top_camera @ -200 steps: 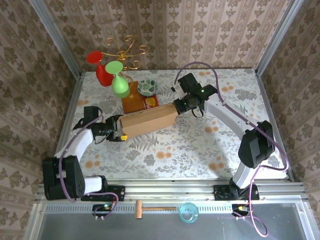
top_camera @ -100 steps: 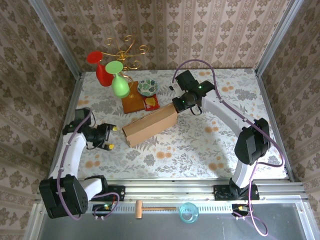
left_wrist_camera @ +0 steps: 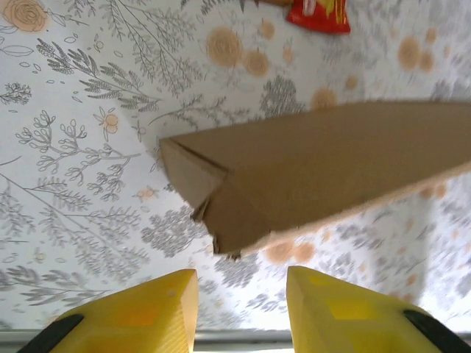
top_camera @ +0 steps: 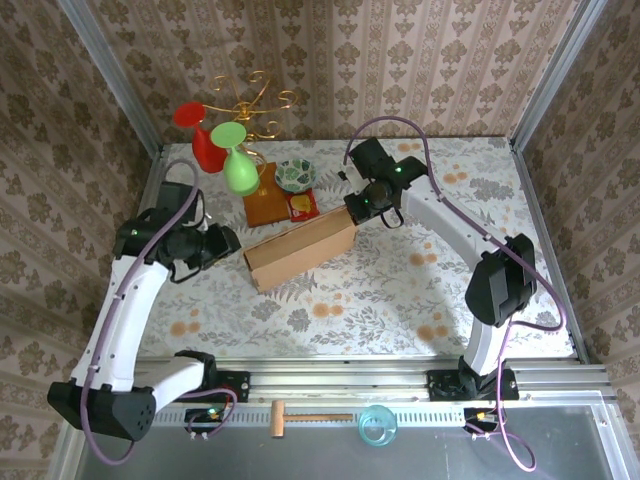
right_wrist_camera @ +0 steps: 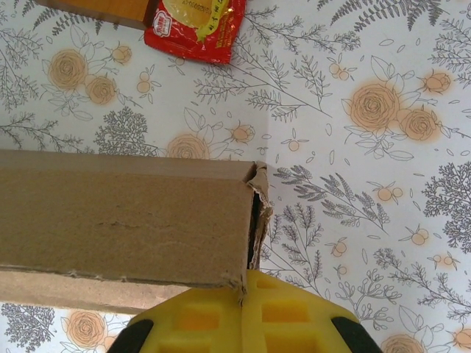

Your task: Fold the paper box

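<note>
Brown corrugated cardboard, the paper box (top_camera: 300,250): long, shallow, already closed into a sleeve-like shape, lying aslant in the middle of the flowered table (top_camera: 400,290), just in front of the red snack packet (top_camera: 302,205) and the wooden stand base (top_camera: 262,208). Hard to tell whether lifted or resting on the cloth. Probably light and fairly stiff across the panels, yet ready to bend along creases and crush at corners; frayed and slightly torn at the right end, as seen from the right wrist. Dry, matte, unlikely to slip. Best taken on an edge or flap near a crease, not across a hollow face. Pinched at that far right corner by the right gripper (right_wrist_camera: 243,316), pads closed tight on the board. Near the opposite end but apart from it, the left gripper (left_wrist_camera: 241,309), yellow fingers (left_wrist_camera: 140,312) spread with nothing between.
</note>
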### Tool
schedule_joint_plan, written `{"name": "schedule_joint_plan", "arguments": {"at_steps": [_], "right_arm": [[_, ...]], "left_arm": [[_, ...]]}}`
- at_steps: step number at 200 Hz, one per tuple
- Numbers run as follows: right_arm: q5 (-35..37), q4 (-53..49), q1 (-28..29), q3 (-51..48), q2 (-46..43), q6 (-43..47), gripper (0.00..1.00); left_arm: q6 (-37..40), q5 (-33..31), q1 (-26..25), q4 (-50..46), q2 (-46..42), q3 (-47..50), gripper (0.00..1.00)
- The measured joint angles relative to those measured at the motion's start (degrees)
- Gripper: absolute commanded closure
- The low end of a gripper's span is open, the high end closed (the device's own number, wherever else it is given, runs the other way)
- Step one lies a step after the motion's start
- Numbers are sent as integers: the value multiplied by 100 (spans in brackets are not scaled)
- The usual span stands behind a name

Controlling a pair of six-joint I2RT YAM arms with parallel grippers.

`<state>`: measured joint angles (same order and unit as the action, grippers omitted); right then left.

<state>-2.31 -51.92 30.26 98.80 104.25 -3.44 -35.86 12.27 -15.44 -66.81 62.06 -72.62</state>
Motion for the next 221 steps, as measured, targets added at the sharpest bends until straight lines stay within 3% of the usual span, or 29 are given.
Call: {"name": "schedule_joint_plan", "arguments": {"at_steps": [41,101,125,177,221], "right_arm": [[-2,-103,-7,168,116,4,100],[-70,-107,-37,181,127,2,100],[-96,-109,-37,181,127,2,100],[-109,-109,-37,181,127,2,100],[-111,-109,-37,181,127,0,100]], "left_arm": [[992,-616,-487,-157,0,0,52],[1709,-1005,-549,44,553,146,53],[1794,-1012,-553,197,743,151,59],[1784,-927,-553,413,861,173,81],[1735,-831,-553,479,885,173,89]]}}
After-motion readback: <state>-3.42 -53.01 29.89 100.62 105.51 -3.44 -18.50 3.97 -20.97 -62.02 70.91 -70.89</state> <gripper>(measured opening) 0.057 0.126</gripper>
